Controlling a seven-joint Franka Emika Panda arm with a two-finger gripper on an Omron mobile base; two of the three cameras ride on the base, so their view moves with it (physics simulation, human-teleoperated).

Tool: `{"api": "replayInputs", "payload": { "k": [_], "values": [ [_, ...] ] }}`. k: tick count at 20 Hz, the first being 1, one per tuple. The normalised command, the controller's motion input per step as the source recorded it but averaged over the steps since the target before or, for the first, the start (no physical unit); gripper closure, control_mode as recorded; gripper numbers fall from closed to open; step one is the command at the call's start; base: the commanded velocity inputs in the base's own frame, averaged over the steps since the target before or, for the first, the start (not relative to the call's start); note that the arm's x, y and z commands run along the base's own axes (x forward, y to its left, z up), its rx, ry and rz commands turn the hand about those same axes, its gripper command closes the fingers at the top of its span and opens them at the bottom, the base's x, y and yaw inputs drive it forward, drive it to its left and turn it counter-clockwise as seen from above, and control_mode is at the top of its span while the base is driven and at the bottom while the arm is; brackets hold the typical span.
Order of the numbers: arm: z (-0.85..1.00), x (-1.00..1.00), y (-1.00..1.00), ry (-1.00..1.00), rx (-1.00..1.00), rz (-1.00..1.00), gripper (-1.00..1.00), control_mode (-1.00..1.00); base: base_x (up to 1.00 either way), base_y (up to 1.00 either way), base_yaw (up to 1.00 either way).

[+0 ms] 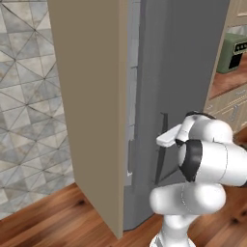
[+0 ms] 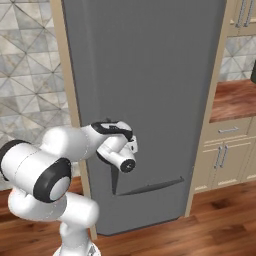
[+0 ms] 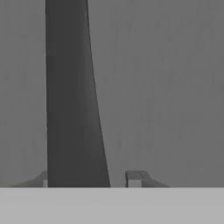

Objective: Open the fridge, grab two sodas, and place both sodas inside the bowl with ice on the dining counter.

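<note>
- The fridge [image 2: 150, 90] stands slightly open, tall and grey, in its beige frame [image 1: 87, 111] beside the tiled wall [image 1: 24, 96].
- Its dark curved handle [image 3: 72, 96] runs upright on the door.
- The hand [image 3: 89, 179] is clamped narrow around that handle, one fingertip [image 3: 134, 178] on each side.

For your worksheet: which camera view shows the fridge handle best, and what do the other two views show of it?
The hand view: the dark handle runs up the frame between the tool's fingertips against the grey fridge. In the left base view it is a thin dark strip beside the arm. In the right base view the hand covers most of it.
</note>
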Motion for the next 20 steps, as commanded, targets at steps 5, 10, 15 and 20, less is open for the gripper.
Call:
{"api": "replayInputs", "payload": {
  "k": [5,10,15,20],
  "values": [
    [0.27,-0.54,-0.99,0.05,0.0,-0.1,1.0,-1.0,0.0,0.0,0.0],
    [0.24,-0.49,-1.0,0.04,0.0,-0.08,1.0,-1.0,0.0,0.0,0.0],
    [0.09,-0.41,-0.8,0.02,0.0,-0.11,-1.0,-1.0,0.0,0.0,0.0],
    [-0.09,-0.58,-0.3,-0.09,0.0,0.0,-1.0,-1.0,0.0,0.0,0.0]
  ]
}}
